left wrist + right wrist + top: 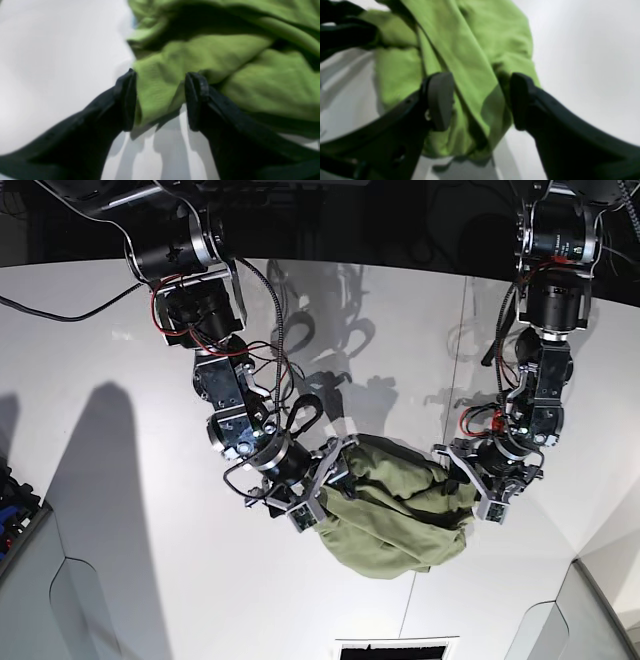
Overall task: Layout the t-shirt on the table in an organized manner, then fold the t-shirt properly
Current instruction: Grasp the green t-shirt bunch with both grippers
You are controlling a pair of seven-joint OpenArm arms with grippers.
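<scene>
The green t-shirt (395, 515) lies crumpled in a heap on the white table (120, 510), between the two arms. My left gripper (470, 485) is at the heap's right edge in the base view. In the left wrist view it (161, 100) is open, its fingers (127, 100) astride a fold of the t-shirt (212, 55) just above the table (50, 62). My right gripper (328, 480) is at the heap's left edge. In the right wrist view it (482, 100) is open around a hanging fold of the t-shirt (470, 45). No white tag shows.
A thin dark seam (452, 360) runs across the table from the back down past the shirt. The front edge has angled corners and a dark opening (395, 648) at its middle. Cables hang off both arms.
</scene>
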